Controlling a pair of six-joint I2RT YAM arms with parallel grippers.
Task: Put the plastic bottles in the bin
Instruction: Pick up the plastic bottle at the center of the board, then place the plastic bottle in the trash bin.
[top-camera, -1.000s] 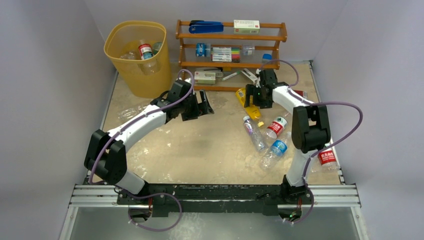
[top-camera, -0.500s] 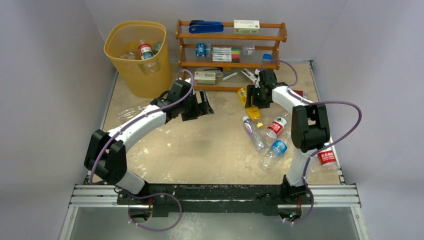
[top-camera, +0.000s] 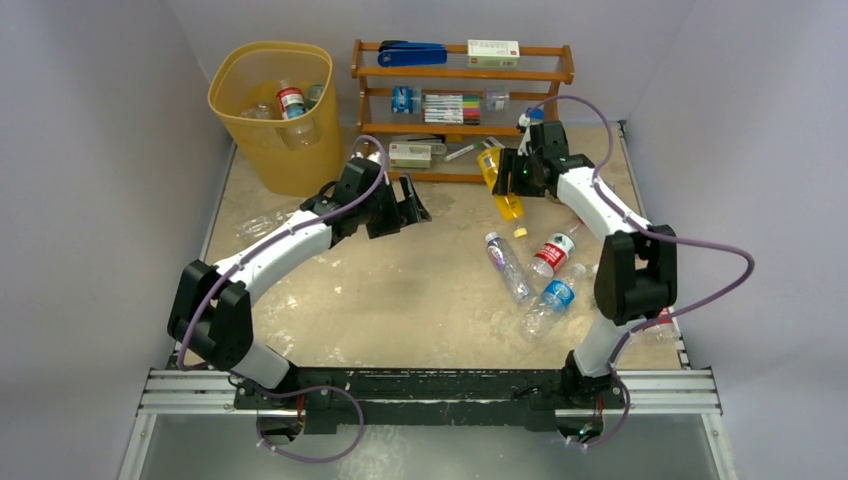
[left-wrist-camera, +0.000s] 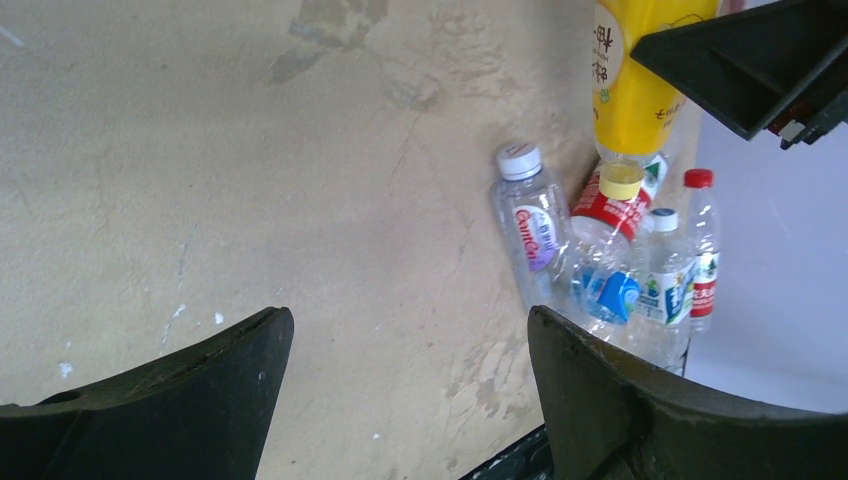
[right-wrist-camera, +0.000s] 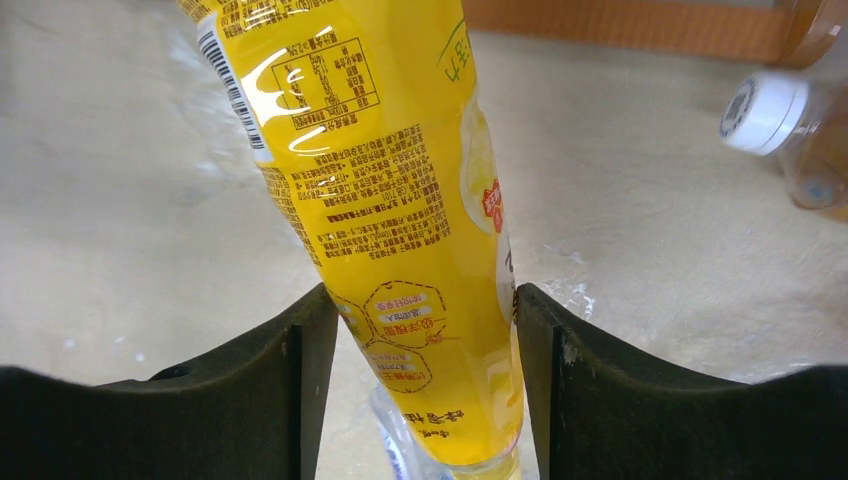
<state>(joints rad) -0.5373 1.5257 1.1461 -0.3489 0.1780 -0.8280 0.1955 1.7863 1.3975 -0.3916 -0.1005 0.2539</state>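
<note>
Right wrist view: yellow bottle (right-wrist-camera: 400, 200) is gripped by right tool (right-wrist-camera: 415, 340), left tool (left-wrist-camera: 410, 330) is open; handover to left tool must come next.

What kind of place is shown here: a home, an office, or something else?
Probably a robot test cell: plain grey walls enclose a worn beige tabletop, two white-and-black robot arms stand on a silver metal rail, and a brown wooden three-tier shelf rack holds stationery.

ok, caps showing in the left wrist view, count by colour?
white caps: 2
yellow cap: 1, on the yellow bottle
red cap: 1
Total: 4
</note>
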